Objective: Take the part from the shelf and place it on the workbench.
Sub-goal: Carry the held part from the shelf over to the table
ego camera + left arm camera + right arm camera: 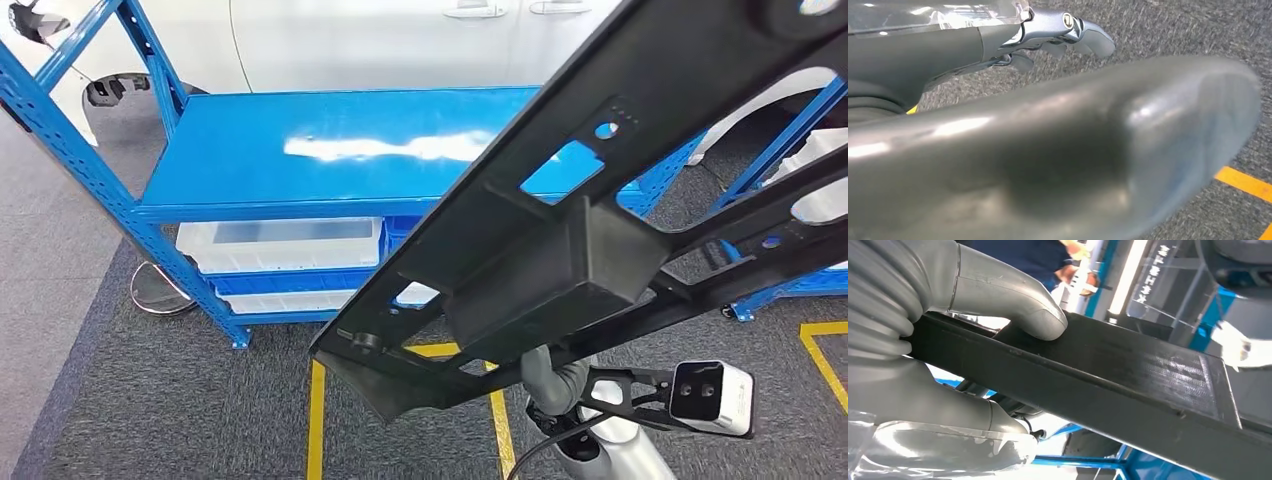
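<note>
The right hand [948, 340] clamps the long black part [560, 230] between thumb and fingers — its long axis runs up and away from this hand, above the blue shelf [300, 150] — while the left hand [1063, 30], near the floor, holds nothing.

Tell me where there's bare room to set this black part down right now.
The blue shelf's top board is bare from its left upright across to where the black part hides it. The tier below is crowded with clear bins. The right robot hand grips the part.
</note>
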